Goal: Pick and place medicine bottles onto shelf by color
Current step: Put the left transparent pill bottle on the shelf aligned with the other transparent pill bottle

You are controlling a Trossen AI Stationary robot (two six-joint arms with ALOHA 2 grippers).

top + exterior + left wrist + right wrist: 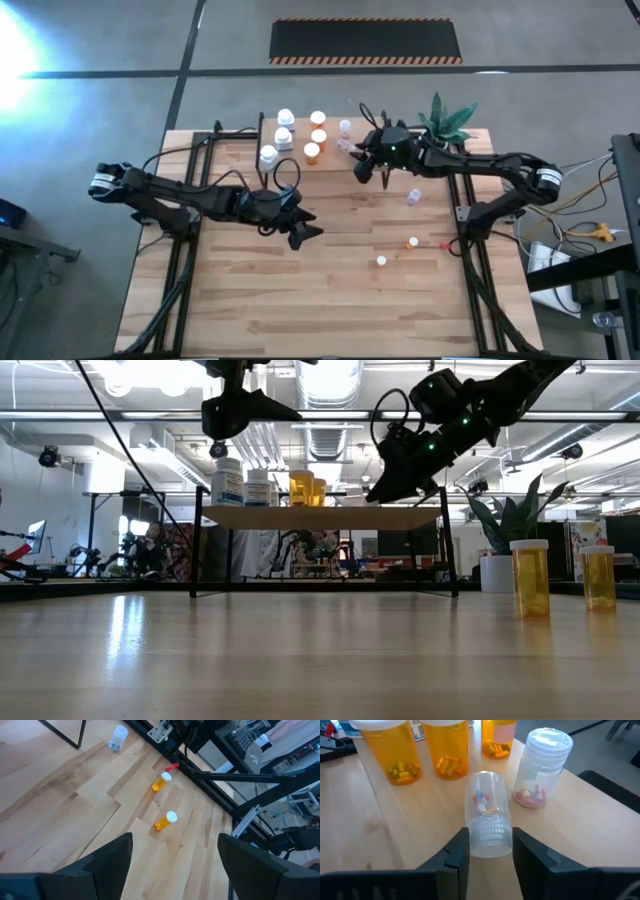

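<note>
The shelf (300,150) stands at the table's far middle. It carries white bottles (283,135) on its left, orange bottles (318,135) in its middle and one upright clear bottle (542,767) on its right. My right gripper (490,850) is over the shelf's right end (358,160), shut on a clear bottle (485,800). My left gripper (175,865) is open and empty above the table's middle (305,232). Two orange bottles (166,821) (162,781) stand on the table, and a clear bottle (117,737) is there too. My right gripper pinches the clear bottle's ribbed cap end (490,837) between its two fingers. The fingers come slanting down from the table's right. The bottle points away from the fingers, tilted, its base toward the shelf board. Whether the base touches the board, I cannot tell.
A green plant in a white pot (447,120) stands at the far right, close behind my right arm. The shelf's black legs (195,550) reach down to the table. Bare tabletop lies toward the near edge (300,310).
</note>
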